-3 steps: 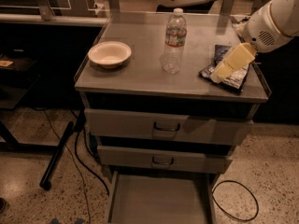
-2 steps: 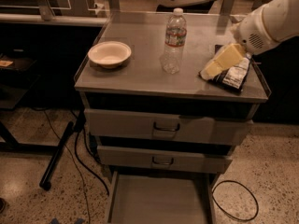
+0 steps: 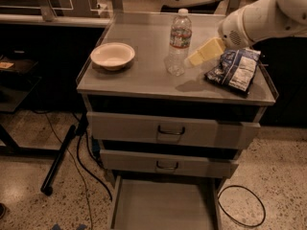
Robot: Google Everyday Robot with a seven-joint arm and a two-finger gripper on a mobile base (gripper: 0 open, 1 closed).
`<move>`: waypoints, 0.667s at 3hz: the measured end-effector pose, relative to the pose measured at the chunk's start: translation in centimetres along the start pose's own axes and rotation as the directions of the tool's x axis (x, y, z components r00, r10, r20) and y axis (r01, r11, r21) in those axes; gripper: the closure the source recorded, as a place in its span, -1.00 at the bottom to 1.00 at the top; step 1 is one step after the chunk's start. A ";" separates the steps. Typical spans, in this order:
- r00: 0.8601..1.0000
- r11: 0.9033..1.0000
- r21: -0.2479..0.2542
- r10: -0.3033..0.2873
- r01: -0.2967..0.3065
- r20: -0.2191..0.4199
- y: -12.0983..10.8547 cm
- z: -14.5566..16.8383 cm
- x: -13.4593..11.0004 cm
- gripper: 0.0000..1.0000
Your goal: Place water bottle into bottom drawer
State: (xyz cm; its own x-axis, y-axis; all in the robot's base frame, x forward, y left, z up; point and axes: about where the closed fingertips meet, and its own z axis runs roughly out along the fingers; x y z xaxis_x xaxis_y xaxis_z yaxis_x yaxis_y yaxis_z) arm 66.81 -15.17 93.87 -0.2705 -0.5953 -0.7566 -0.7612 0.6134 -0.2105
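**Claw beside the upright bottle, lowest drawer pulled out**

Camera view: The clear, ribbed plastic water bottle (image 3: 179, 42), with its white screw cap and white-and-red label band, stands upright on the grey metal tabletop (image 3: 144, 83) of the cabinet. It is near the middle and toward the front edge.

The pale yellow claw (image 3: 196, 58), at the end of the white robot arm (image 3: 261, 18), reaches in from the right and slants down and to the left. Its tip is just beside the right side of the water bottle, level with the lower half. I cannot tell whether it touches the bottle, but the claw is open. A shadow lies on the tabletop below it.

A crinkled blue-and-white snack bag (image 3: 234, 70) lies flat just right of the claw, near the tabletop's right edge. Well apart to the left of the bottle sits a shallow, round, cream-coloured bowl (image 3: 112, 55).

Below the tabletop are two upper drawers (image 3: 170, 131) with flat grey fronts and dark loop handles, one above the other. Under them the wide, shallow grey metal bottom drawer (image 3: 163, 207) is pulled out toward the camera, showing its flat floor and low side walls. A black cable (image 3: 242, 207) loops on the speckled floor to its right.
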 end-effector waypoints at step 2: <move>0.998 0.998 -0.009 0.059 -0.059 0.033 -0.2 0.8 1.1 -1.00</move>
State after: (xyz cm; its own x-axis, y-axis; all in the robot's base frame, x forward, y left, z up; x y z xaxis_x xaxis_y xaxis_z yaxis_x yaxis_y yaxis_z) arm 67.14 -15.51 92.61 -0.2952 -0.5408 -0.7877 -0.7492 0.6426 -0.1604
